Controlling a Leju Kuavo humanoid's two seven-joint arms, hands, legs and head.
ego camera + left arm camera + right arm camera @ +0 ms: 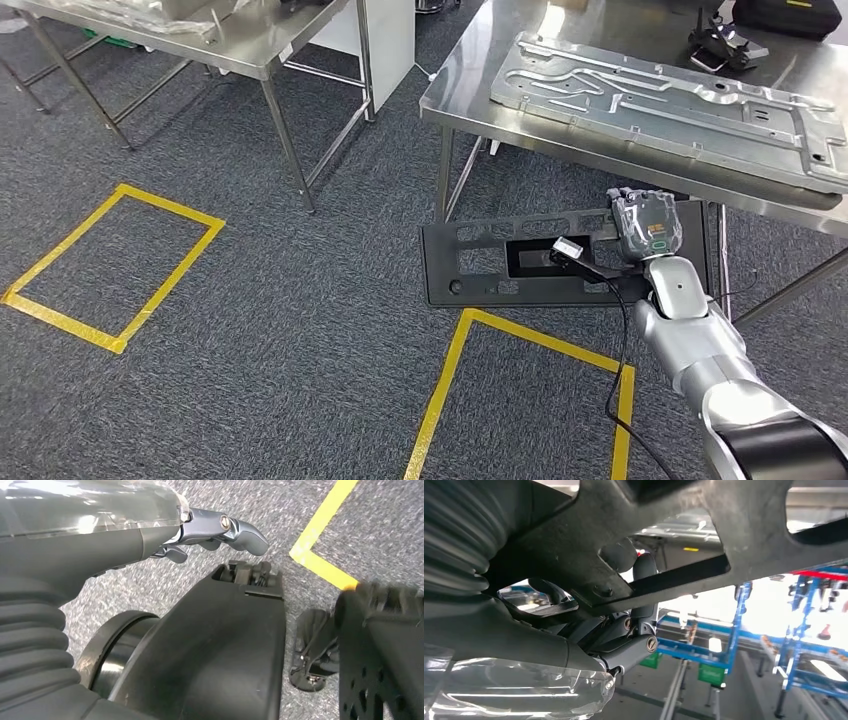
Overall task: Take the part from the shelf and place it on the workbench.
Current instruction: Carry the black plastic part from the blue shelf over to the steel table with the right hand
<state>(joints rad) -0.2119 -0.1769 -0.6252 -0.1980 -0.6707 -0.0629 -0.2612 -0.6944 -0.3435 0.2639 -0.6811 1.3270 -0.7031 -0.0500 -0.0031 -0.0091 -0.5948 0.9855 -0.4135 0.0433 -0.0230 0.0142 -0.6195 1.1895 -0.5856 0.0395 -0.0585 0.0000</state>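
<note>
Head view puts the steel workbench (470, 100) far right, the flat black part (500, 262) carried low before its near edge by the right hand (645, 225); lifting it level over that edge would serve best. Right wrist view shows fingers (644, 572) clamped through the part's opening, while left wrist view shows the left hand (220, 530) hanging over carpet, open and empty.

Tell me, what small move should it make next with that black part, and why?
Probably lift it higher. The right hand holds the black part below the edge of the workbench, which already carries a metal plate, so it must clear the edge first.
</note>
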